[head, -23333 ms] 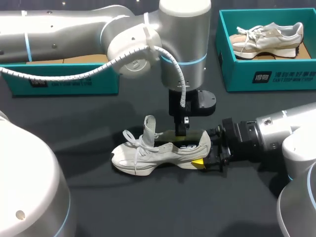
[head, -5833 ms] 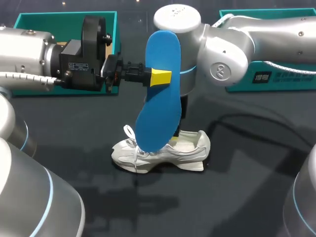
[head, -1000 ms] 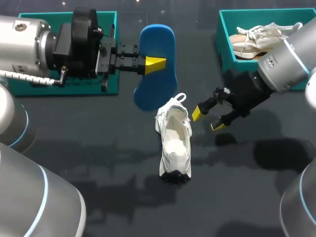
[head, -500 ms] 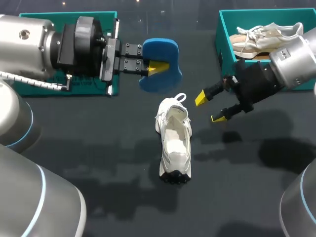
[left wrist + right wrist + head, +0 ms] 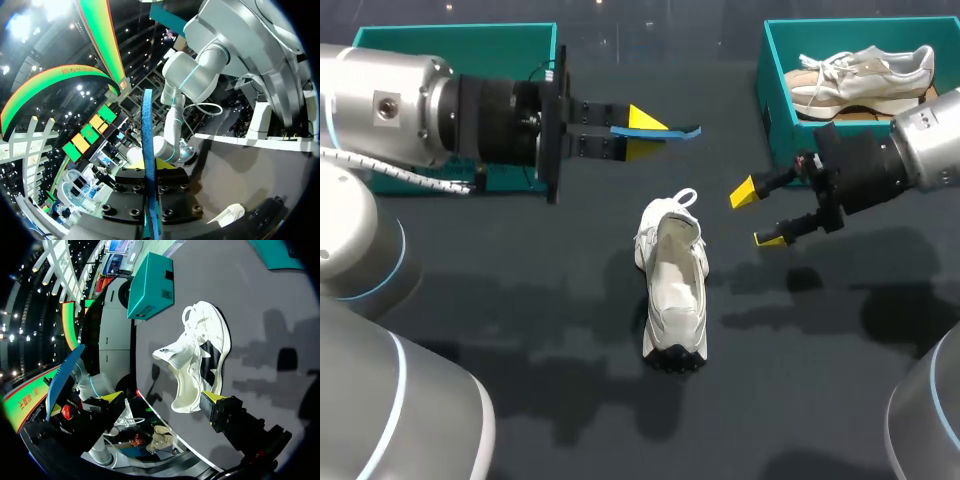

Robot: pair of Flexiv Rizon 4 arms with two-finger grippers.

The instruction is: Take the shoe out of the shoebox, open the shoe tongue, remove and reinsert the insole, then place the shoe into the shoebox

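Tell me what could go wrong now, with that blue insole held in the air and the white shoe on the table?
Two risks, I would guess. The left gripper pinches the blue insole by a small part, so the thin sheet may bend or slip when pushed in. The white shoe sits loose on the table; the right gripper is open beside it, not holding it, so it may slide or tip.
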